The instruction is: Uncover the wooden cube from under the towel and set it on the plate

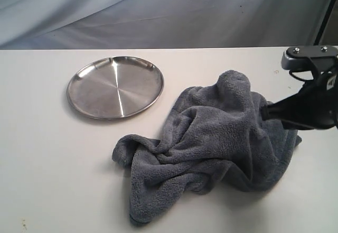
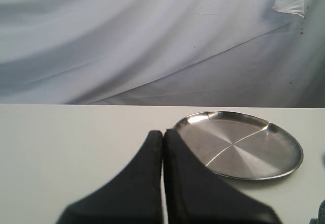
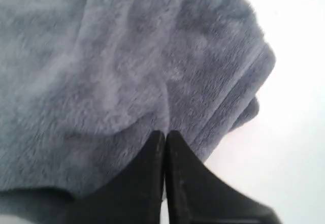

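Note:
The blue-grey fleece towel (image 1: 211, 138) lies crumpled right of the table's middle, with a raised hump at its far side. The wooden cube is hidden; no part of it shows in any view. The steel plate (image 1: 115, 86) sits bare at the far left of the towel. My right gripper (image 1: 264, 111) is shut, its tips moving in the air above the towel's right side; in the right wrist view the right gripper (image 3: 165, 132) shows no cloth between its fingers over the towel (image 3: 127, 56). My left gripper (image 2: 162, 132) is shut and holds nothing, in the air well away from the plate (image 2: 238, 145).
A white table (image 1: 47, 180) carries everything. A pale draped backdrop (image 1: 158, 11) hangs behind its far edge. A dark stand leg (image 1: 325, 16) shows at the far right. The left arm is outside the exterior view.

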Available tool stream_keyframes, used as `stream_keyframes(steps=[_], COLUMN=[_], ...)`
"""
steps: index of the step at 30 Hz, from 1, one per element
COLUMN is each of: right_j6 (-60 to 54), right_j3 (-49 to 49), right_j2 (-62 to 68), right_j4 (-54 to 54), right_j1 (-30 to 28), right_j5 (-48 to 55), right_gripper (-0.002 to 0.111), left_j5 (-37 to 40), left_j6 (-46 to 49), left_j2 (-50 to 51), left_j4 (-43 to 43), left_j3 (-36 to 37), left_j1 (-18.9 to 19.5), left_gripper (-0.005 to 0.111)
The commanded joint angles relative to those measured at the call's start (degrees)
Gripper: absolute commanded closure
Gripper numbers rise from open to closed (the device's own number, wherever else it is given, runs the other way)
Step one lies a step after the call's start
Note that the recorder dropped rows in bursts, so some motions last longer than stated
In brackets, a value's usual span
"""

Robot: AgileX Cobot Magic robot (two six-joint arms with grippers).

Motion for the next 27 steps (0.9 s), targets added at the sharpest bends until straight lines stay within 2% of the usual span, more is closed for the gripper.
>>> stream_keyframes(steps=[1,8,14,21,27], right_j6=[-1.11,-1.62,-3.18,-2.86,-2.86], right_j3=[-7.98,-21.63,-31.27,-36.68,-36.91], right_j2=[5.99,15.59,21.24,23.38,23.38], right_j4=[-0.63,1.13,1.63,4.28,3.56], right_j1=[-2.48,-0.54,5.94,14.37,22.18], right_j5=[0.15,6.44,10.77,10.45,12.02], right_gripper=[0.108,0.108,0.108,0.108,0.108], left_j5=[-0.12,-0.12,-0.12,-0.12,-0.12], left_j6=[-0.09,-0.09,-0.09,-0.09,-0.09], left_j2=[-0.09,-0.09,-0.09,-0.09,-0.09], left_j4=[0.04,0.04,0.04,0.04,0.04], left_j3=[0.25,0.25,0.25,0.25,0.25], left_j1=[-0.05,-0.05,-0.05,-0.05,-0.05], left_gripper=[0.105,0.105,0.105,0.105,0.105])
